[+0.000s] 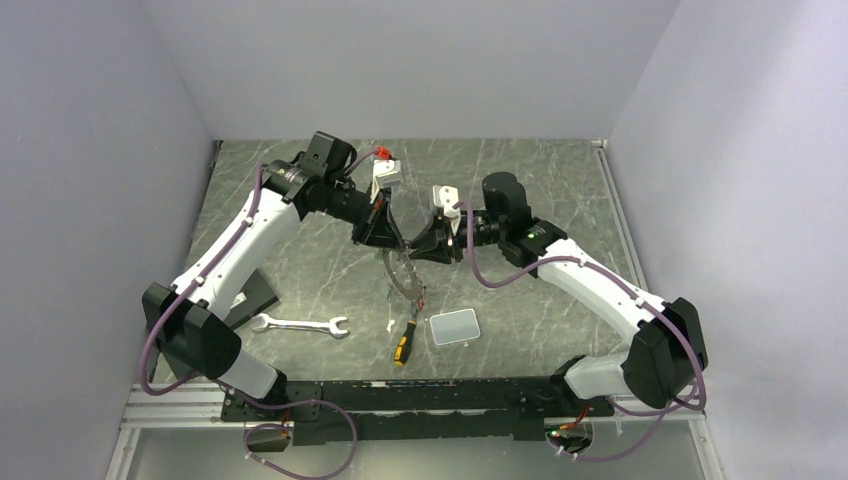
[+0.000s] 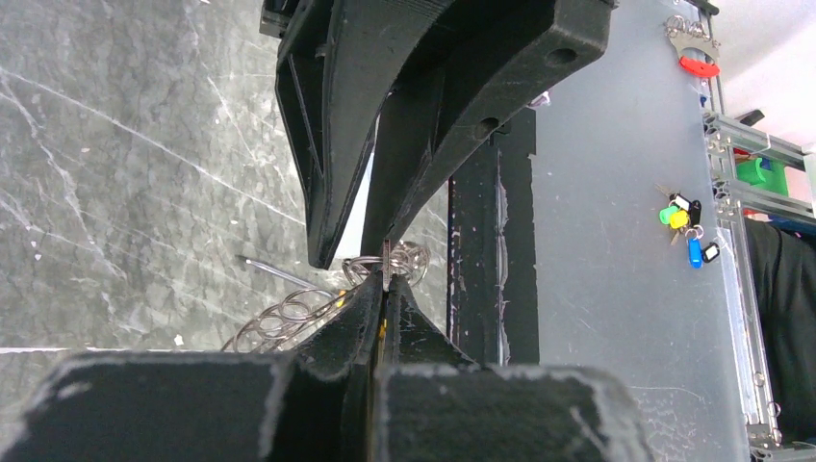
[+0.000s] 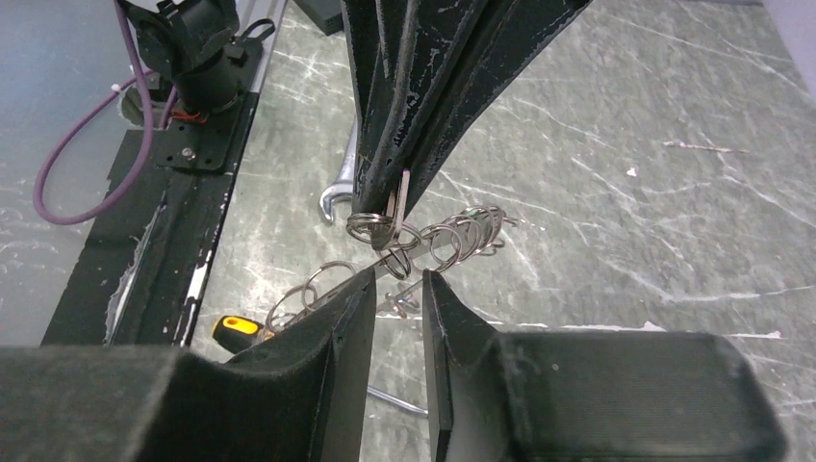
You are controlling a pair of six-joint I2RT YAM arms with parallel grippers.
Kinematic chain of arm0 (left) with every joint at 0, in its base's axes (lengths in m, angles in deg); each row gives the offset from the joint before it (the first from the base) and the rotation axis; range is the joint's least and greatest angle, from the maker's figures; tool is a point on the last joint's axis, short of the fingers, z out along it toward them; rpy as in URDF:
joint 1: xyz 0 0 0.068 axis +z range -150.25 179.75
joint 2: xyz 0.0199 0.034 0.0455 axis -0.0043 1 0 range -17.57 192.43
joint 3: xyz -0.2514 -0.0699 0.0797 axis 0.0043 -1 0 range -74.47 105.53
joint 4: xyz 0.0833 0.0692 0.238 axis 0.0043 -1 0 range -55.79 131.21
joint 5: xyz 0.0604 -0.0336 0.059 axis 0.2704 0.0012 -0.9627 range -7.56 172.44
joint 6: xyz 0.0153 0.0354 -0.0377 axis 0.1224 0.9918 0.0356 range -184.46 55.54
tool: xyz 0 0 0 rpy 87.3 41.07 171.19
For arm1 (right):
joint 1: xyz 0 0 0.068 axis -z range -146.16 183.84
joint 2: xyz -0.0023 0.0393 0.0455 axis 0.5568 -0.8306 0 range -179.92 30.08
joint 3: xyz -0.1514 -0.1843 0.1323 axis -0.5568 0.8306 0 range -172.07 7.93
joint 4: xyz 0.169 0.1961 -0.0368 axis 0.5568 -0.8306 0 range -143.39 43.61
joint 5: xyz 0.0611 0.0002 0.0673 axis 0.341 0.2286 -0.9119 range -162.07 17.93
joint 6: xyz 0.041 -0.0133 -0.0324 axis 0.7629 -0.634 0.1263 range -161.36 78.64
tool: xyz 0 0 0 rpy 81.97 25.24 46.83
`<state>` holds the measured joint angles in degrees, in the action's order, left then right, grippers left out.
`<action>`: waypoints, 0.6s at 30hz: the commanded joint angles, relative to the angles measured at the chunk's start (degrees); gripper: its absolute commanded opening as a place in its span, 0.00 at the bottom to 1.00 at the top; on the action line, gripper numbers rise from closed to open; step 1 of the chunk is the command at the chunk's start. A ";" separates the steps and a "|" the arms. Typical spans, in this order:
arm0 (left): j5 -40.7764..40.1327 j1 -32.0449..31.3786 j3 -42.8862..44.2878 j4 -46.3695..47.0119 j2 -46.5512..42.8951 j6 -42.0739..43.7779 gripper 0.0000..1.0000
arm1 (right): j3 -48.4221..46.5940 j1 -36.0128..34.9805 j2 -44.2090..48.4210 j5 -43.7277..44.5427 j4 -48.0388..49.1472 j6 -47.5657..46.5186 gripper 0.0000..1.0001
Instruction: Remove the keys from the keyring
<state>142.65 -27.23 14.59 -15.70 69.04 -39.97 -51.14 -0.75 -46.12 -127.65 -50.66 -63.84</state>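
Note:
My left gripper [image 1: 388,240] is shut on a thin flat silvery key [image 3: 396,207] and holds it above the table. From the key hangs a string of small silvery rings [image 3: 454,238], also seen in the left wrist view [image 2: 289,322]. In the top view the keyring [image 1: 400,278] droops as a thin loop below both grippers. My right gripper [image 1: 428,250] faces the left one and is open. Its fingertips [image 3: 358,289] straddle the upper rings without closing on them. Small keys with yellow, green and blue tags [image 2: 685,223] lie on a grey surface past the black rail.
A yellow-and-black screwdriver [image 1: 404,340] lies below the grippers, a grey rounded box [image 1: 455,327] to its right, and a silver wrench [image 1: 300,325] to its left. The black base rail [image 1: 420,395] runs along the near edge. A red-tagged bunch [image 2: 698,58] lies farther off.

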 commanded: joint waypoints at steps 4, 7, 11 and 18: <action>3.99 -0.18 1.04 0.30 -0.65 0.12 0.00 | -1.31 -0.57 -0.34 -3.02 3.02 -0.89 0.31; 4.21 -0.18 1.00 0.25 -0.49 0.20 0.00 | -1.40 -0.64 -0.36 -3.26 3.13 -0.79 0.31; 4.25 -0.18 0.94 0.25 -0.41 0.12 0.00 | -1.54 -0.66 -0.30 -4.19 2.80 -1.07 0.32; 4.19 -0.17 0.99 0.24 -0.12 0.12 0.00 | -2.10 -0.73 -0.27 -5.83 1.91 -1.41 0.33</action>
<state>143.26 -27.23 14.59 -16.13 69.06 -39.97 -51.14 -1.15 -46.71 -129.98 -50.38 -63.92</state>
